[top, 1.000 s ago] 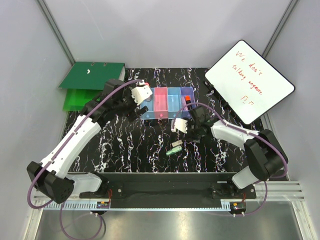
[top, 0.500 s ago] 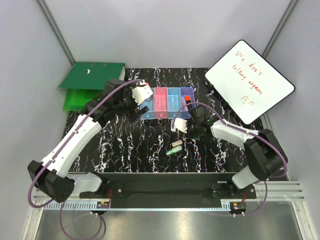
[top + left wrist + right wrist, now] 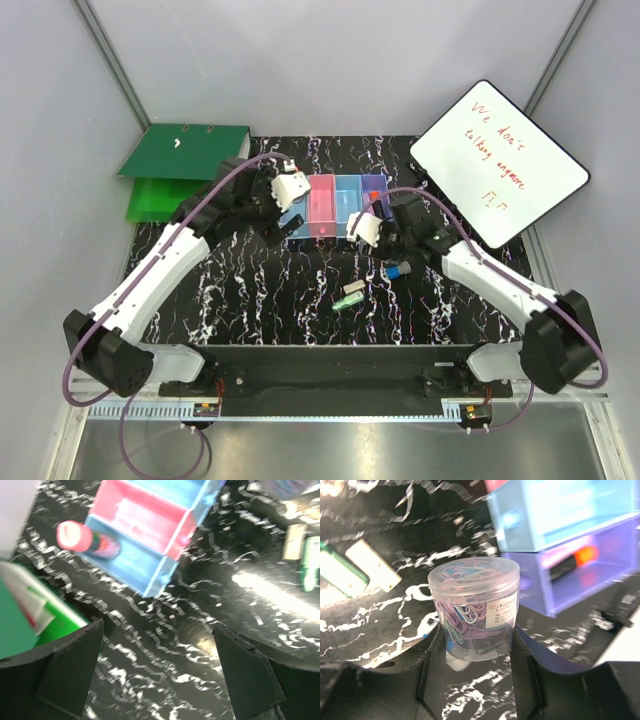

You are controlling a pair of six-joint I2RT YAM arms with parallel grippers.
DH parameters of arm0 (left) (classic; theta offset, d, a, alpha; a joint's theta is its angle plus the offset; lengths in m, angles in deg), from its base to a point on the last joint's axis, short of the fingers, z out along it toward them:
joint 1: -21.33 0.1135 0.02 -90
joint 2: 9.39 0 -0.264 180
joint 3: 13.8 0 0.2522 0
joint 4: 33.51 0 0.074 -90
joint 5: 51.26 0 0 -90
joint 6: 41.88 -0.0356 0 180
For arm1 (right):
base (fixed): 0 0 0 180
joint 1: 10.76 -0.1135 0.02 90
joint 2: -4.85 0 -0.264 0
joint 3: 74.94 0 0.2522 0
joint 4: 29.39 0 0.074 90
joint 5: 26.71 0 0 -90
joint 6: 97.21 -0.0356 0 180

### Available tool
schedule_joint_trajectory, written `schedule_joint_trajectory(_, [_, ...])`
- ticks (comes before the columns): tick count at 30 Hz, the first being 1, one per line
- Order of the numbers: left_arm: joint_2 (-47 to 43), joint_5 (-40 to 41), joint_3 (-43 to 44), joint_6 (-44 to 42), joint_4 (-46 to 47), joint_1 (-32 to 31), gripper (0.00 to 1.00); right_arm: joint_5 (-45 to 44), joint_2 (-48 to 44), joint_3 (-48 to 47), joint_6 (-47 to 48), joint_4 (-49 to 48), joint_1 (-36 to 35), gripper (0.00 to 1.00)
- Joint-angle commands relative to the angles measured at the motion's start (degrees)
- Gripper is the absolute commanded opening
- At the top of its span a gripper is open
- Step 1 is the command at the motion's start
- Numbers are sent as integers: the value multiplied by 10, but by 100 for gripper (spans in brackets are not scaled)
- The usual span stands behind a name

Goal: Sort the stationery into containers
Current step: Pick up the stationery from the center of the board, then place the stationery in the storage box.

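Beside the purple bin (image 3: pixel 580 582), the right tool (image 3: pixel 476 652) holds a clear tub (image 3: pixel 474 610) full of paper clips. An orange piece (image 3: pixel 583 555) lies in that bin. Near the end blue bin (image 3: pixel 145 567), the left tool (image 3: pixel 157 667) is wide open. A pink-capped tube (image 3: pixel 80 537) lies in that blue bin. On the tabletop (image 3: pixel 250 280) lie a green piece (image 3: pixel 347 301), a beige piece (image 3: pixel 353 288) and a blue piece (image 3: pixel 398 270).

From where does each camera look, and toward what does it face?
Top external: above, behind the robot, looking down on the black marbled table; both arms show.
Left wrist: looks past the open left pincer at the row of translucent bins.
Right wrist: looks past the right pincer, shut on a clear round tub of paper clips.
Shared: all views show the bins.
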Motion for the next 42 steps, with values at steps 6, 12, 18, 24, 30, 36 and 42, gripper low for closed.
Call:
schedule_joint_trajectory(6, [87,-173,73,107,31,3,99,-59,-129,-25,-34,-24,1,18])
schedule_joint_trajectory(12, [175,-257,176,219,42,4,99,-82,-160,-67,-35,-21,-7,18])
schedule_joint_trajectory(18, [244,-369,251,315,91,3,99,-111,-157,-93,-30,-11,-39,18])
schedule_joint_trajectory(24, [264,-445,253,376,165,-4,99,-128,-146,-110,-24,-13,-58,17])
schedule_joint_trajectory(30, [276,-471,245,415,214,-10,99,-132,-139,-118,-12,-17,-61,17])
schedule_joint_trajectory(36, [279,-462,238,417,230,-26,99,-133,-126,-136,-5,-22,-65,16])
schedule_joint_trajectory(42, [291,-447,235,406,231,-37,99,-140,-124,-150,-2,-24,-68,16])
